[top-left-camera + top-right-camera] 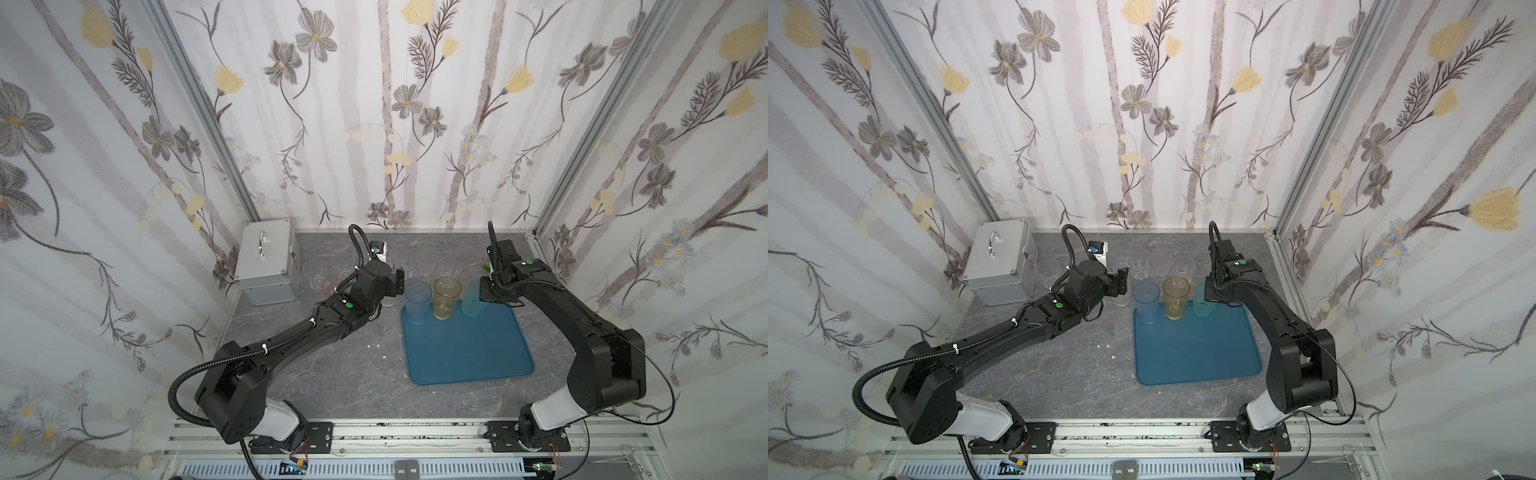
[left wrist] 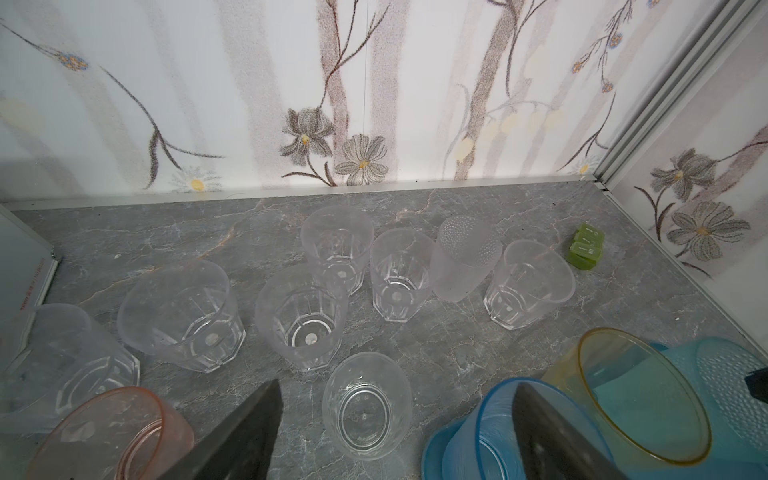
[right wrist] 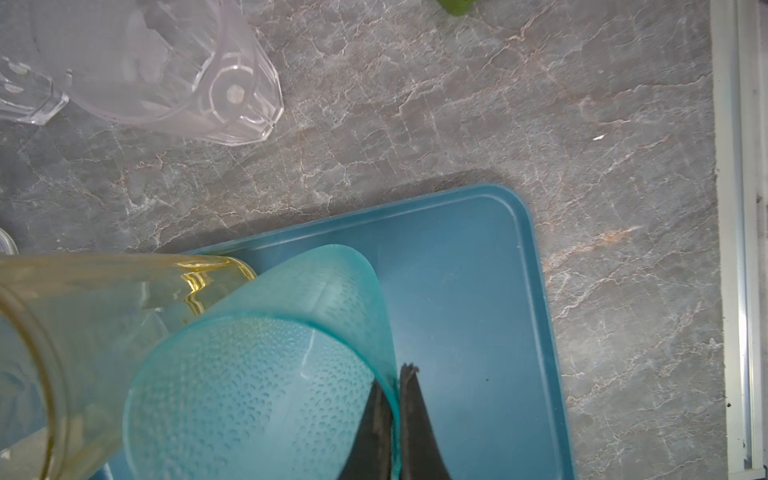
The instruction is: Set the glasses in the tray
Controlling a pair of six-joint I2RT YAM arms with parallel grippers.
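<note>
**Teal glass pinched over the tray's back right corner**

Clamped on the rim wall of the teal glass (image 3: 257,374): right hand (image 3: 397,376), one finger inside the mouth, one outside. Tilted off vertical, mouth uppermost, long axis leaning. Base low over the back right part of the tray (image 1: 469,353); contact with the tray not clear. Close against it: yellow glass (image 1: 446,297).

Upright along the tray's back edge, mouths up: yellow glass at the middle, blue glass (image 1: 417,301) at the back left corner.

Just left of that corner, above the bench (image 1: 332,374): left hand (image 1: 399,279), fingers spread wide, gripping nothing. Seen past the gap from the wrist: small clear glass (image 2: 365,405), upright on the bench beside the tray.

Behind the tray, crowding the way to the back wall: clear faceted glasses (image 2: 399,274), upright with mouths up, and one frosted dimpled glass (image 2: 465,257) among them. Farther left of the tray: more clear ones and the pink glass (image 2: 112,432), then the silver case (image 1: 266,262). Behind the tray's right corner: small green object (image 2: 586,247).
</note>
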